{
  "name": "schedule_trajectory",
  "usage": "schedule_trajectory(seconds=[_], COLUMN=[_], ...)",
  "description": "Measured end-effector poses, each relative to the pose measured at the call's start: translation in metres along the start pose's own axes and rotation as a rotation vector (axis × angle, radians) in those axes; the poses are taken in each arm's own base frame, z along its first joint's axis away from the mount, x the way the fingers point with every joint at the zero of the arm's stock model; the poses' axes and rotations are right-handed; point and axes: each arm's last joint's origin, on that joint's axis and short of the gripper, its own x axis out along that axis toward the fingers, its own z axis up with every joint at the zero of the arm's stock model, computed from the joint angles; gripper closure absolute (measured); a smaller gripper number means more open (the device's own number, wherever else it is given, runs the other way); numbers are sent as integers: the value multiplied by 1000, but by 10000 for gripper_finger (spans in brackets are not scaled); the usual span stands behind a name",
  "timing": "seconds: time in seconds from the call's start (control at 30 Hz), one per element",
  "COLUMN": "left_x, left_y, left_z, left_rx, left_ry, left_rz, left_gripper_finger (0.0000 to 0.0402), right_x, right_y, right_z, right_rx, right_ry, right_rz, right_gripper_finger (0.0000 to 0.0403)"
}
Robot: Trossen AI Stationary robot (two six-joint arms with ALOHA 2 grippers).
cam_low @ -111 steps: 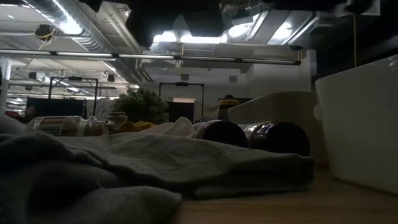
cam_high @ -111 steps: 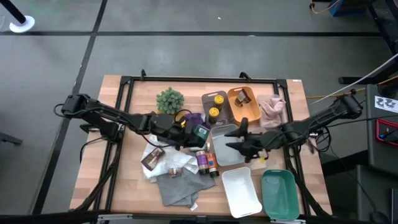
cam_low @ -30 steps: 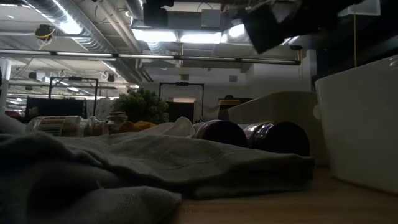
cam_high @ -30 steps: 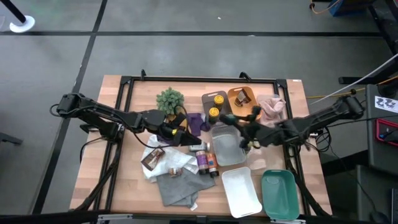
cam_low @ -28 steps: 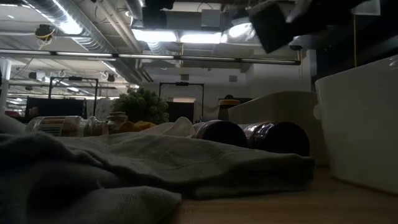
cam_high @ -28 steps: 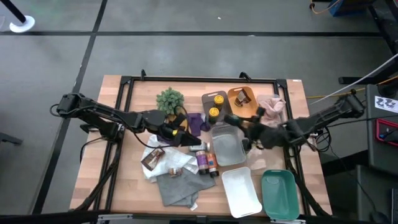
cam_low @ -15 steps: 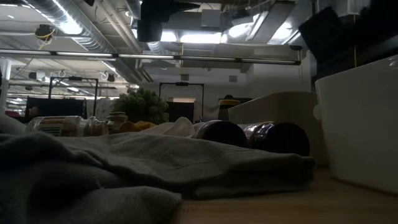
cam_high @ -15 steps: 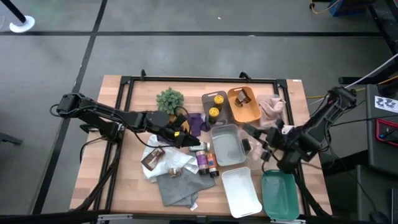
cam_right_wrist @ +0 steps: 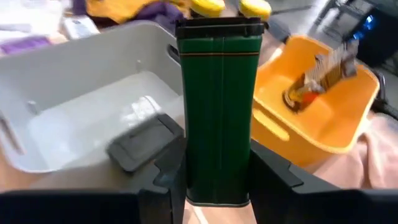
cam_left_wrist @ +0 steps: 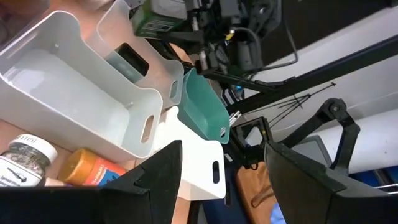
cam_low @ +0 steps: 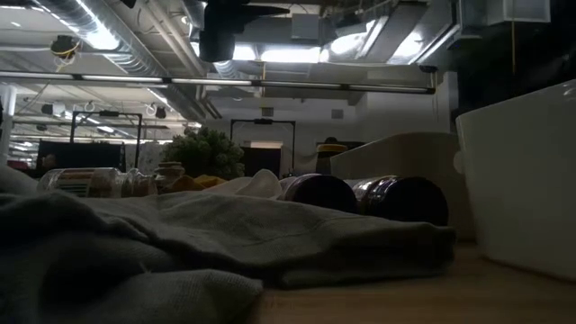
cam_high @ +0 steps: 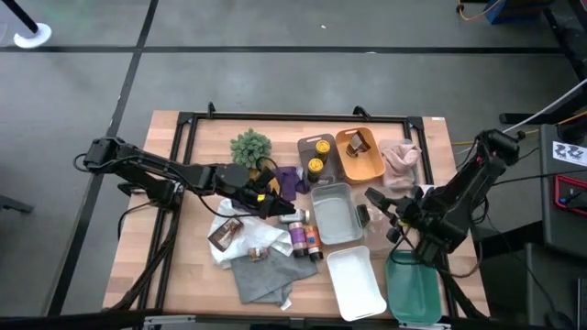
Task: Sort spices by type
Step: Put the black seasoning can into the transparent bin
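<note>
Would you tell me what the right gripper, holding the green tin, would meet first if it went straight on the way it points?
Probably the grey tray: the right gripper holds the green tin pointing over its corner, with the orange tray beside it; depth is unclear.

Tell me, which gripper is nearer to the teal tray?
Right. The right gripper, shut on the green tin, is just beside the teal tray; the left gripper is across the table, by the purple cloth.

White tray [cam_high: 356, 282] and teal tray [cam_high: 411, 284] lie open; cloths [cam_high: 257, 266] crowd the left.
</note>
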Motion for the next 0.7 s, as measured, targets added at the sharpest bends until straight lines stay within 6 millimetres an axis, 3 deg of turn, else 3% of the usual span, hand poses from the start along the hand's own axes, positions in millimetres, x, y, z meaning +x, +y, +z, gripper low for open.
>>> schedule_trajectory(seconds=[0.7], left_x=[0], left_y=[0], left_z=[1], left_rx=[0], left_ry=[-17], left_rz=[10], left_gripper_finger=[189], right_x=[39], right_y=[-14], right_z=[-61], right_rx=[178], right_ry=[26], right_rz=[47], right_gripper_finger=[273])
